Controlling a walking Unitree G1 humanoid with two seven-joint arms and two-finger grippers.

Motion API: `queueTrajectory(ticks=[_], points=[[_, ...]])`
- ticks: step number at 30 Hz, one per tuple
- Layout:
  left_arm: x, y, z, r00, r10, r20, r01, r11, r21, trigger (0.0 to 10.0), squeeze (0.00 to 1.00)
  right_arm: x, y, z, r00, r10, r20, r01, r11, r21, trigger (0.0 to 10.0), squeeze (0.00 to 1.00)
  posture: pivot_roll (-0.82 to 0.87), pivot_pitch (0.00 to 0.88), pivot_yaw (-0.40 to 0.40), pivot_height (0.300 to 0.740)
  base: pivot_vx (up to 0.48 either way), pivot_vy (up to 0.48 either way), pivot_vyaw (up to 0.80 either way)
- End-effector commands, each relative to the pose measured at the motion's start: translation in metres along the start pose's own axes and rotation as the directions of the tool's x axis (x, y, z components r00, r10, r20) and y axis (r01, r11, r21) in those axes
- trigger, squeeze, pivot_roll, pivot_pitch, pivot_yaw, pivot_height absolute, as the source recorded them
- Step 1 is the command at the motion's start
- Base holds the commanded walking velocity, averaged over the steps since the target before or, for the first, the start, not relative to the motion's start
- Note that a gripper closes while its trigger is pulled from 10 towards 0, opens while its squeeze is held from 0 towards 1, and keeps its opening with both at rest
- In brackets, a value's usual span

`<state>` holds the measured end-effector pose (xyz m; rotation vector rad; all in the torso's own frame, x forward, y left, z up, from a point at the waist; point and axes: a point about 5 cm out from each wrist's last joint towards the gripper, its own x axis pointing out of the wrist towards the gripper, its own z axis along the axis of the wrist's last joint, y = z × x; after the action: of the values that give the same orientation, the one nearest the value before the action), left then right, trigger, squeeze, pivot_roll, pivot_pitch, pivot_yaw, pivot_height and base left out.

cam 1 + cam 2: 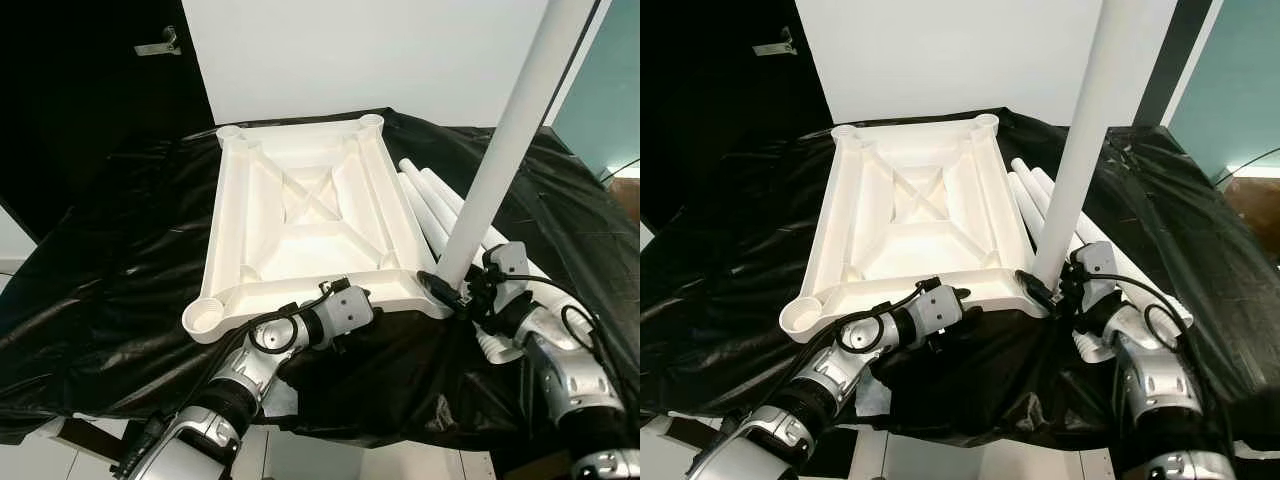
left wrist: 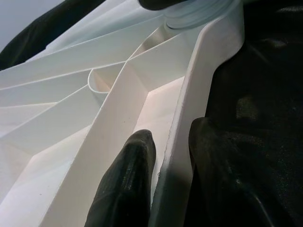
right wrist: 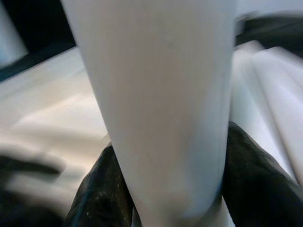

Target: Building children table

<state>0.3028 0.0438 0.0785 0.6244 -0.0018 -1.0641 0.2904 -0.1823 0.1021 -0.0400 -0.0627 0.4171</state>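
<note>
Right gripper [image 1: 452,290] clamped the upright leg [image 1: 505,150] at the tabletop [image 1: 300,215] corner (upside down); left gripper [image 2: 165,156] pinched its near rim.

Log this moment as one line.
left claw: clamps tabletop near rim | right claw: holds leg upright at near-right socket | spare legs: lying right of tabletop

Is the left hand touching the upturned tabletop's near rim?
Touching. In the left wrist view the left hand straddles the tabletop rim, one black finger inside against the wall, the other on the outside.
</note>
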Motion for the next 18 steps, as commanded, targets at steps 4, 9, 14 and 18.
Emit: queueTrajectory(ticks=[4, 9, 14, 18], points=[[-0.005, -0.029, -0.032, 0.985, -0.093, -0.148, 0.08, 0.993, -0.092, 10.0, 0.0, -0.007, 0.022, -0.019, 0.966, -0.26, -0.008, 0.26, 0.964, 0.054, 0.0, 0.0, -0.03, 0.021, -0.011, 0.74, 0.0, 0.0, 0.0], [-0.006, -0.029, -0.032, 0.984, -0.098, -0.148, 0.086, 0.992, -0.089, 10.0, 0.0, -0.002, 0.047, -0.02, 0.939, -0.344, 0.01, 0.343, 0.937, 0.063, 0.0, 0.0, -0.04, 0.022, 0.002, 0.74, 0.0, 0.0, 0.0], [-0.006, -0.026, -0.032, 0.983, -0.099, -0.151, 0.088, 0.993, -0.08, 10.0, 0.0, 0.004, 0.053, -0.019, 0.968, -0.252, 0.009, 0.251, 0.968, 0.025, 10.0, 0.25, -0.03, 0.021, 0.001, 0.74, 0.0, 0.0, 0.0], [-0.005, -0.026, -0.031, 0.984, -0.097, -0.15, 0.085, 0.993, -0.081, 10.0, 0.0, 0.005, 0.051, -0.019, 0.982, -0.187, -0.007, 0.187, 0.982, 0.006, 10.0, 1.0, -0.04, 0.02, -0.002, 0.74, 0.0, 0.0, 0.0]])
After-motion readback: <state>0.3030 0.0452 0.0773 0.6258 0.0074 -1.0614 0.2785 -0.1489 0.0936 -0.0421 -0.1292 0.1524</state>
